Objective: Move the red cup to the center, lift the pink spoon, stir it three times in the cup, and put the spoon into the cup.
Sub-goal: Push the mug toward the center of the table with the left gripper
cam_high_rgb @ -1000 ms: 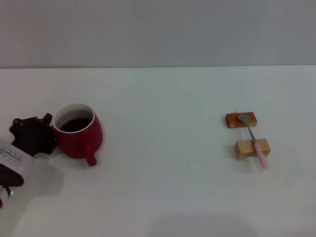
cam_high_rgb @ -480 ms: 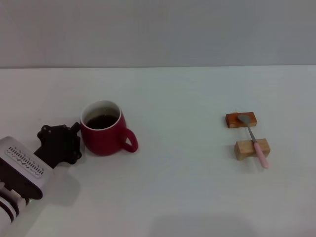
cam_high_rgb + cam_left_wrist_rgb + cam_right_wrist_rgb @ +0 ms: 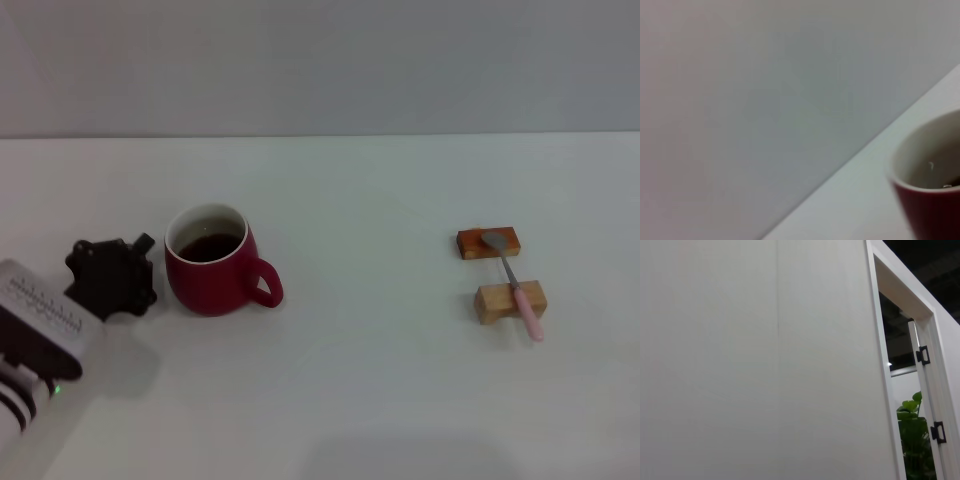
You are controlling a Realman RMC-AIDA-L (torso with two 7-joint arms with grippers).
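Pink spoon (image 3: 514,284) bridges two wooden blocks (image 3: 510,301), bare table (image 3: 380,380) around

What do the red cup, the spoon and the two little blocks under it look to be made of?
The red cup looks like glazed ceramic: glossy dark red outside, white inside. The pink spoon seems to have a grey metal bowl and a pale pink handle, possibly plastic. The two blocks look like wood, brownish with flat-cut faces.
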